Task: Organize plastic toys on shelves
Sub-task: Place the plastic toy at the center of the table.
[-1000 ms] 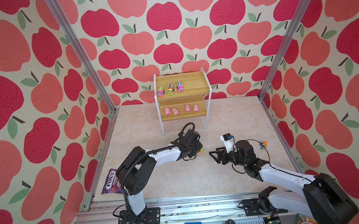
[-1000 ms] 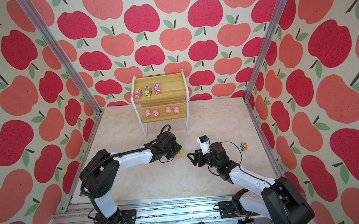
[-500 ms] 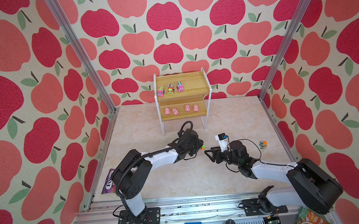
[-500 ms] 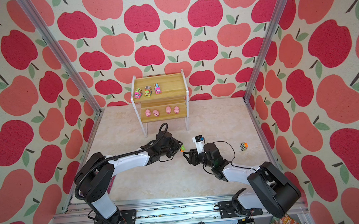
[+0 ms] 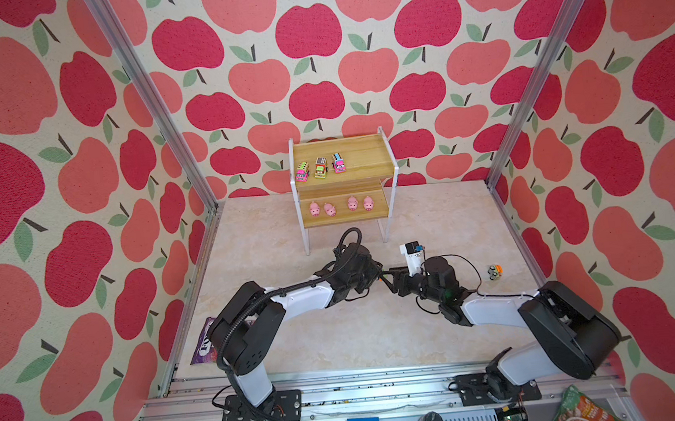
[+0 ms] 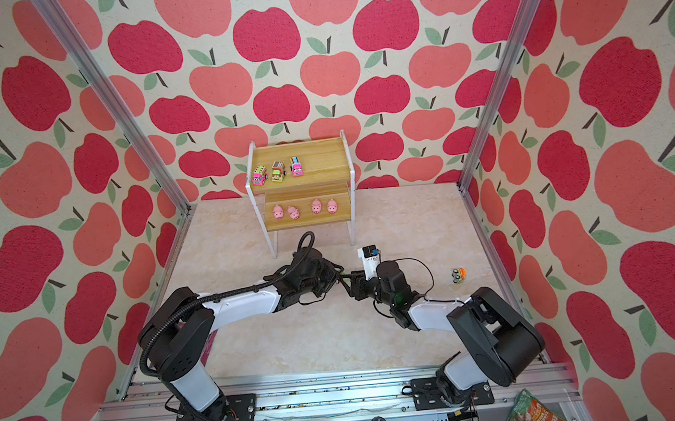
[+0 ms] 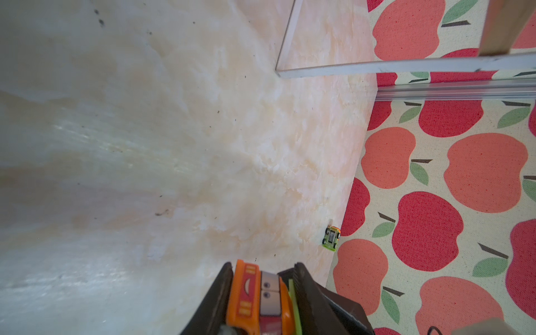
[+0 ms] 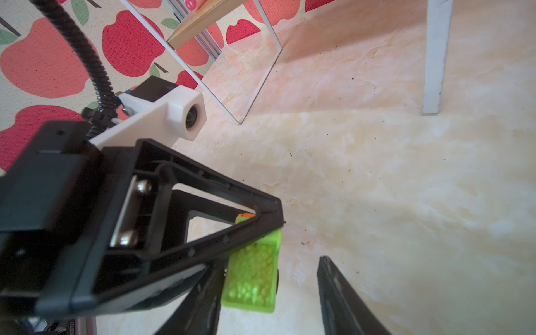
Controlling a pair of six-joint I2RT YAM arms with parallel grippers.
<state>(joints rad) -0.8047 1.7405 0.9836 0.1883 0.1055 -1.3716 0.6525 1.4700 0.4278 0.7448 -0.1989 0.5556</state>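
In front of the shelves (image 5: 369, 159), over the middle of the worktop (image 5: 338, 336), clamped in the left gripper (image 7: 262, 265): the orange-green truck (image 7: 246, 293), with the right gripper (image 8: 268, 264) spread wide around its green end, not closed on it. Probably light, rigid and slick; best pinched across the flat sides, clear of the wheels.

Left hand (image 8: 256, 224) apparently grips a green-bottomed truck (image 8: 251, 278).
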